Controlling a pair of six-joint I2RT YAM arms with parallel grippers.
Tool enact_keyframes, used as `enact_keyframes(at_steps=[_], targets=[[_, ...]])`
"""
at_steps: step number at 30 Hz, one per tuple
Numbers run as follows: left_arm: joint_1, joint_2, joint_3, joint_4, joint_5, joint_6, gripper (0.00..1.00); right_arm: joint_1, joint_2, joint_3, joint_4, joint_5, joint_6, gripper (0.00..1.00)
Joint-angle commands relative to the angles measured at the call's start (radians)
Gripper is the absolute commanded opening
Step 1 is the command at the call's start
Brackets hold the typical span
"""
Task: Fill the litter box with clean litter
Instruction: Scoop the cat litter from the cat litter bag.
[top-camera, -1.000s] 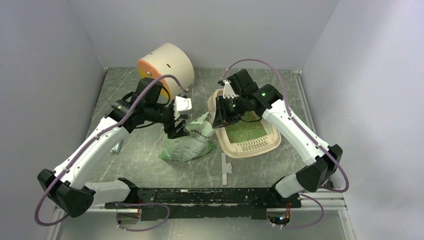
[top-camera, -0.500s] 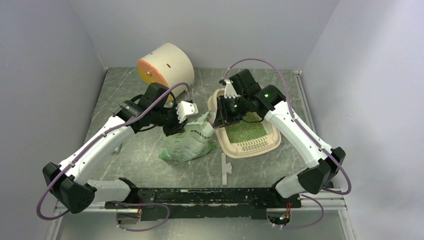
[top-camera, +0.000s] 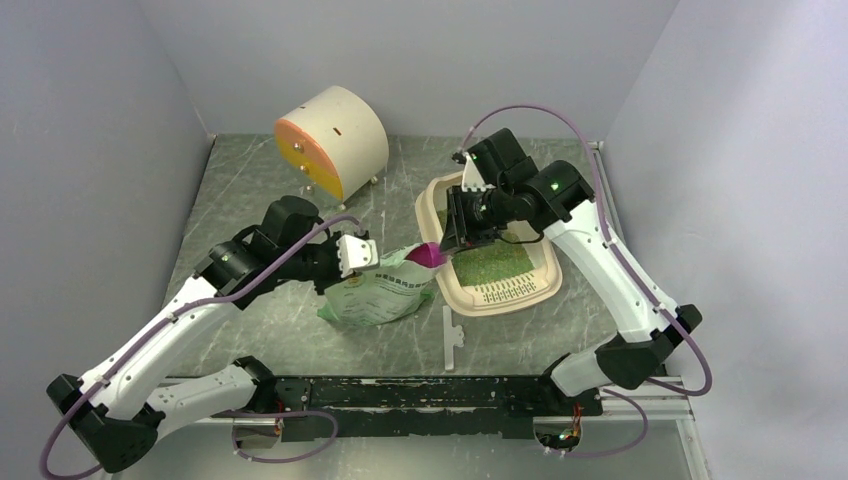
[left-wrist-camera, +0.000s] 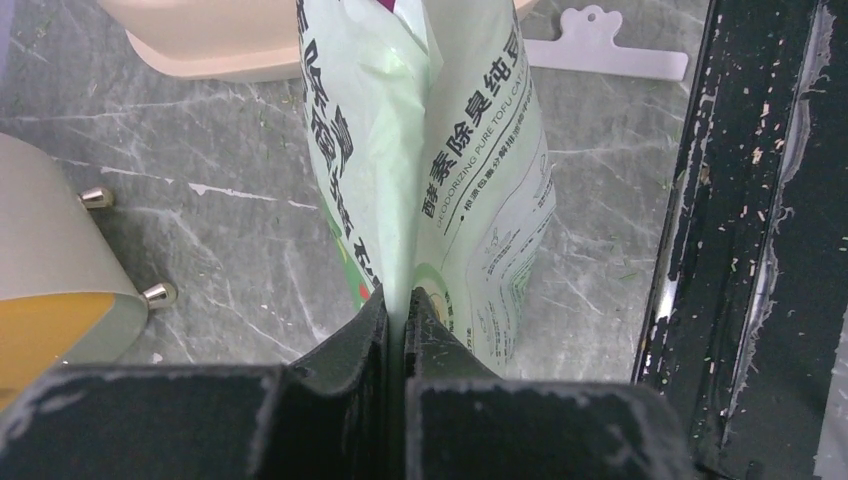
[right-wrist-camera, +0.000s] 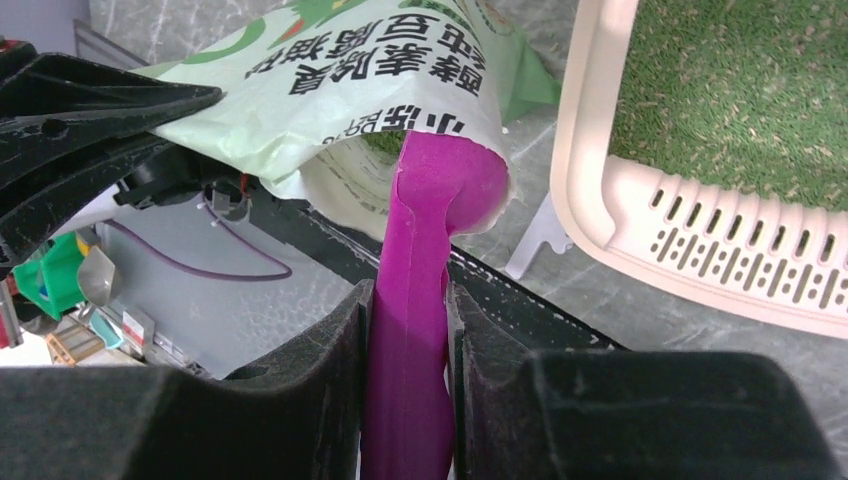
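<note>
Left gripper (left-wrist-camera: 403, 305) just pinched shut on litter bag (left-wrist-camera: 480, 170) edge. My right gripper (right-wrist-camera: 408, 295) clamps the magenta scoop (right-wrist-camera: 445, 190), now at the bag mouth. Next scoopful for the litter box (right-wrist-camera: 590, 200) looks ready.

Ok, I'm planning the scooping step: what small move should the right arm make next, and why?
Probably ease the scoop deeper into the bag. The left jaws are shut on the bag's edge, and the right jaws grip the scoop's handle, its head just at the bag's mouth. I cannot tell whether it is loaded. The litter box sits right beside the bag.
</note>
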Motion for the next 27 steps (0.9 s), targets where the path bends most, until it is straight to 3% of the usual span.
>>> enact_keyframes(at_steps=[1, 12, 27], targets=[[-0.016, -0.029, 0.020, 0.094, 0.012, 0.055, 0.05, 0.008, 0.022, 0.030, -0.094, 0.073, 0.001, 0.00], [-0.071, -0.018, 0.016, 0.173, -0.069, 0.066, 0.05, 0.108, 0.159, 0.045, -0.089, 0.238, 0.061, 0.00], [-0.097, -0.046, -0.076, 0.268, -0.126, 0.001, 0.05, 0.056, 0.161, -0.132, 0.221, -0.111, -0.038, 0.00]])
